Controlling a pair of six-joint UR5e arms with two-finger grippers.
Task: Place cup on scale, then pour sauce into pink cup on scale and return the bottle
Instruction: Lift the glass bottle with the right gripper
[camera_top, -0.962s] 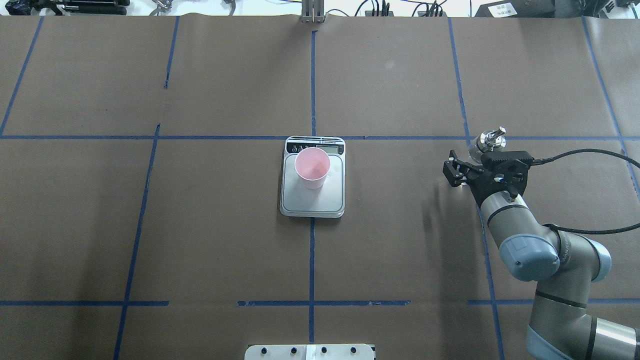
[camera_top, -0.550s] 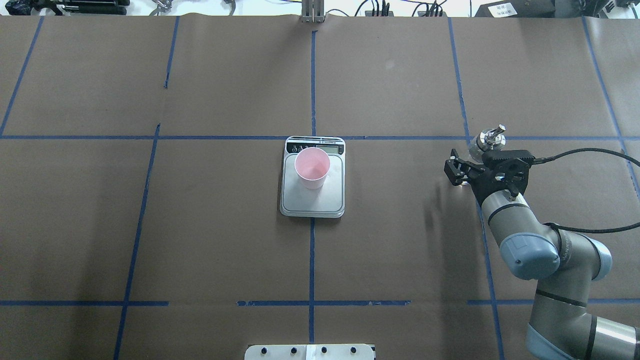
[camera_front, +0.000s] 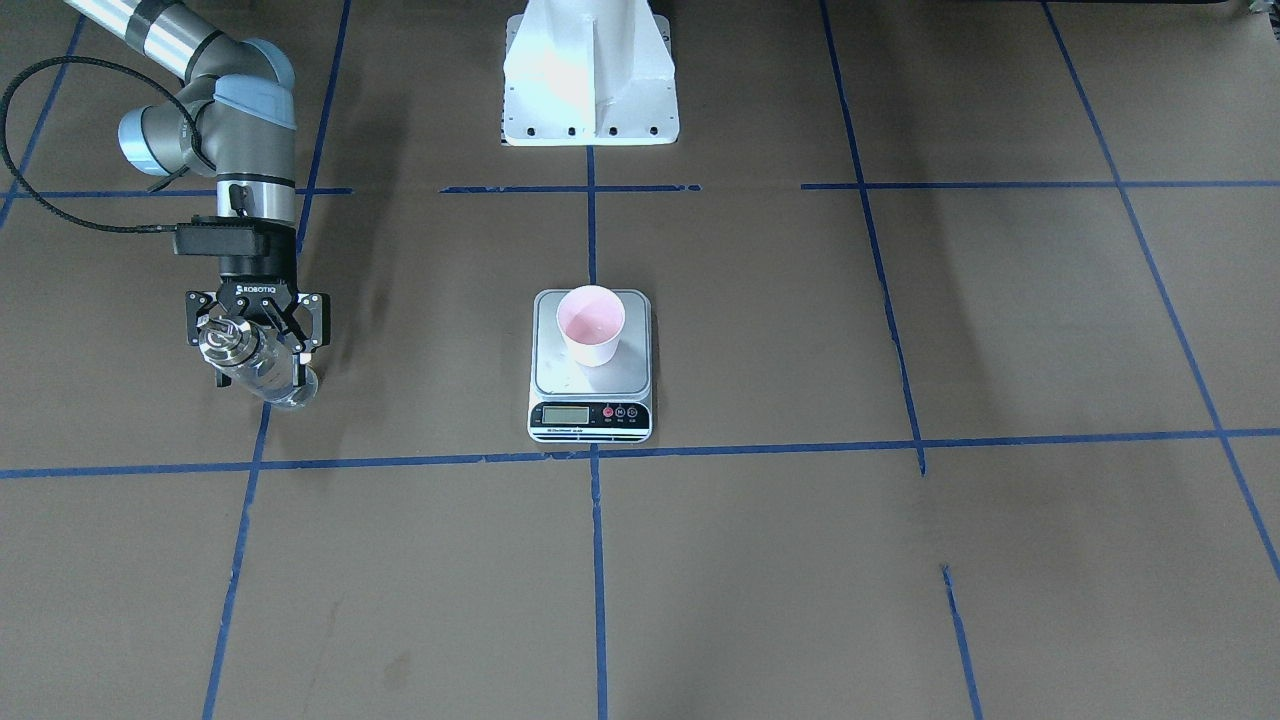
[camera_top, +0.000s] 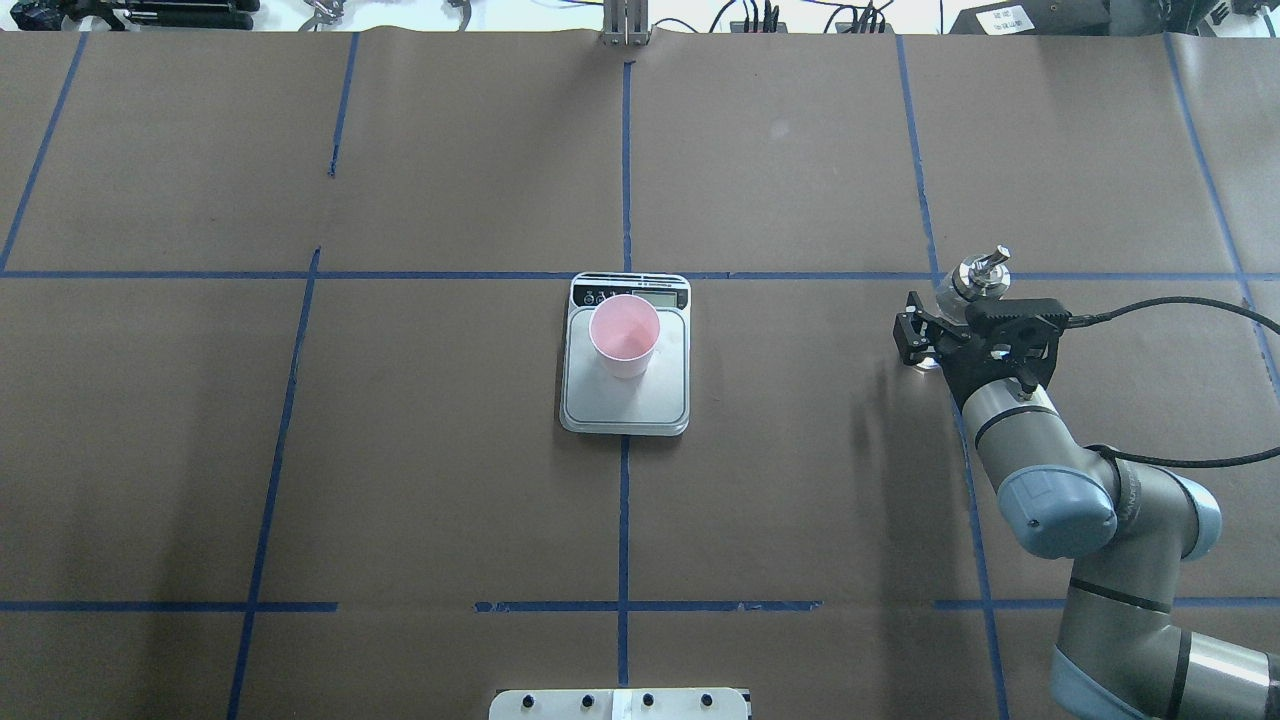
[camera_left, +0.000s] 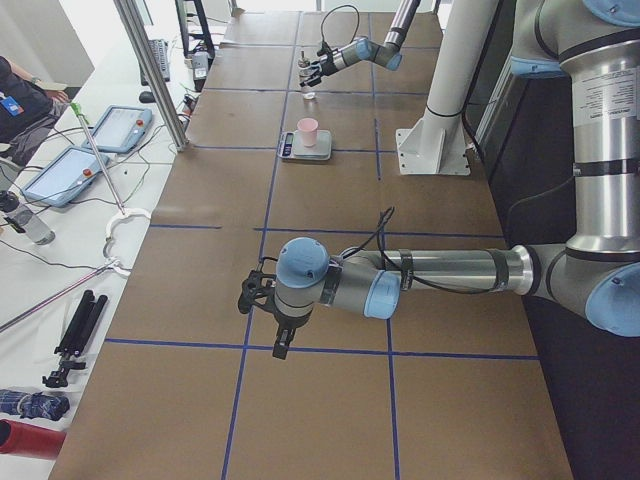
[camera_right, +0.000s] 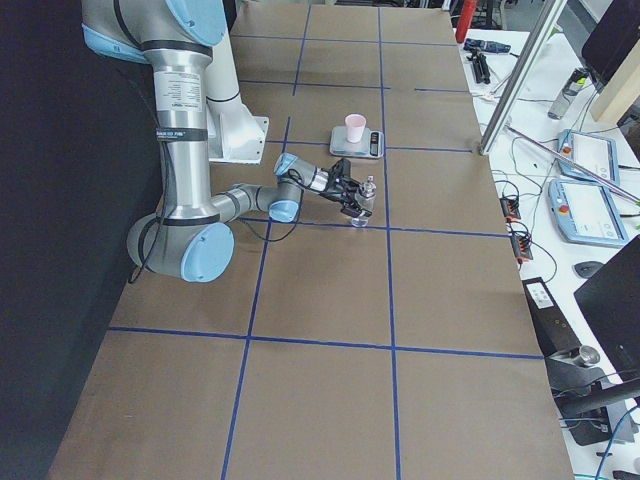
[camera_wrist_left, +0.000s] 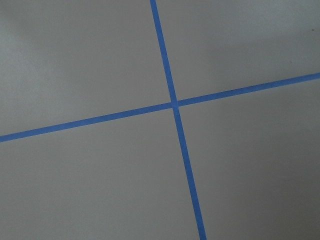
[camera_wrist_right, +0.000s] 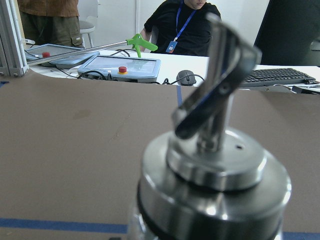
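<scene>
The cup (camera_top: 624, 335) sits on the scale (camera_top: 625, 400), toward its display end, and the scale lies in the middle of the table (camera_top: 400, 450), straight out from the robot's base (camera_front: 590, 90). Well off to the robot's right, the bottle (camera_top: 978, 274) is between the fingers of the right gripper (camera_front: 258, 352).

Pink cup (camera_top: 624, 335), silver-grey scale (camera_top: 625, 405) w/ black strip; clear bottle (camera_front: 270, 382) w/ silver cap in black right gripper (camera_front: 257, 362); brown table (camera_top: 450, 450), blue grid.
</scene>
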